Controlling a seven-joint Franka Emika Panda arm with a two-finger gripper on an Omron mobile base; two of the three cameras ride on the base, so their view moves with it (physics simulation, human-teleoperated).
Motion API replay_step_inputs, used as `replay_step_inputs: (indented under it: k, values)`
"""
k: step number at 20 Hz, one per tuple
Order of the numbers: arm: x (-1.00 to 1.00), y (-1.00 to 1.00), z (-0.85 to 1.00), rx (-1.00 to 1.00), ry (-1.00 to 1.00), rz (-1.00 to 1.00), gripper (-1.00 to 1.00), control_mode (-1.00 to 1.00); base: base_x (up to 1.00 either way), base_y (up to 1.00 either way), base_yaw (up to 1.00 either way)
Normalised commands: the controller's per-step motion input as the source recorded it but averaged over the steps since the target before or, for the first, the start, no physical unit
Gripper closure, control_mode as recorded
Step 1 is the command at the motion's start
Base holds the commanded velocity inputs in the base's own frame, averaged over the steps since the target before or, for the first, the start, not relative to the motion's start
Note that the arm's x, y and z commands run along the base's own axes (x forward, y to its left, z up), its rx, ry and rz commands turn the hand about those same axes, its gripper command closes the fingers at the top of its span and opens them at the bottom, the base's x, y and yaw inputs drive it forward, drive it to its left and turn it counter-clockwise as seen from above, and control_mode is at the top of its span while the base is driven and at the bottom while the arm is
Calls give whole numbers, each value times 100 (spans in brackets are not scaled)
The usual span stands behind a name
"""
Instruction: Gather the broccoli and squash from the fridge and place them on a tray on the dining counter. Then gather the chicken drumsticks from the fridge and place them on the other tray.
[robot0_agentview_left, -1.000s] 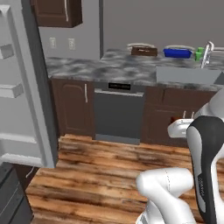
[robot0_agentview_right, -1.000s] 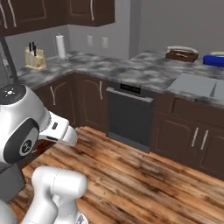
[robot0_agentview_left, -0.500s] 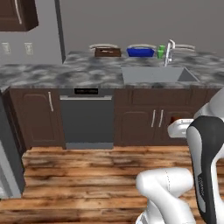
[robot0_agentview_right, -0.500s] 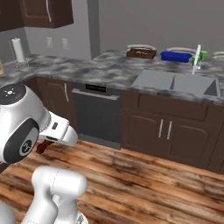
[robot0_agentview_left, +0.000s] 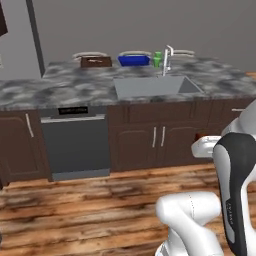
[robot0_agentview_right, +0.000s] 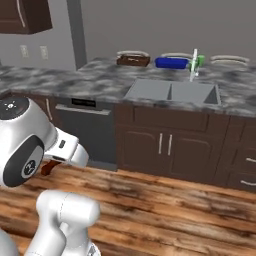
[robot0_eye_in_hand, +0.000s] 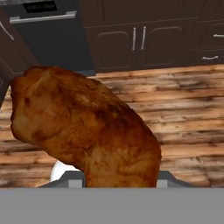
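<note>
Standing along the far edge of the grey marbled bench, from left to right, are the dark brown wooden tray, the bright blue tray, a green cup and the curved faucet above the sink; a dark dishwasher sits in the cabinet front below, left of the sink. Seen from the hand camera, a browned chicken drumstick is clamped between the fingers, held over the wooden floor in front of the dark cabinets, well apart from both trays.
</note>
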Motion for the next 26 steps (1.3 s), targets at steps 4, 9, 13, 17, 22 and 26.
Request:
replay_step_inputs:
  k: [4, 9, 13, 17, 22, 26]
  values:
    - [0, 0, 0, 0, 0, 0, 100, 100, 99, -73, -15]
    - [0, 0, 0, 0, 0, 0, 100, 100, 97, -14, -28]
    - [0, 0, 0, 0, 0, 0, 100, 100, 100, -23, -24]
    - [0, 0, 0, 0, 0, 0, 100, 100, 94, -71, -11]
    - [0, 0, 0, 0, 0, 0, 100, 100, 80, -97, -4]
    - [0, 0, 0, 0, 0, 0, 100, 100, 75, -100, -2]
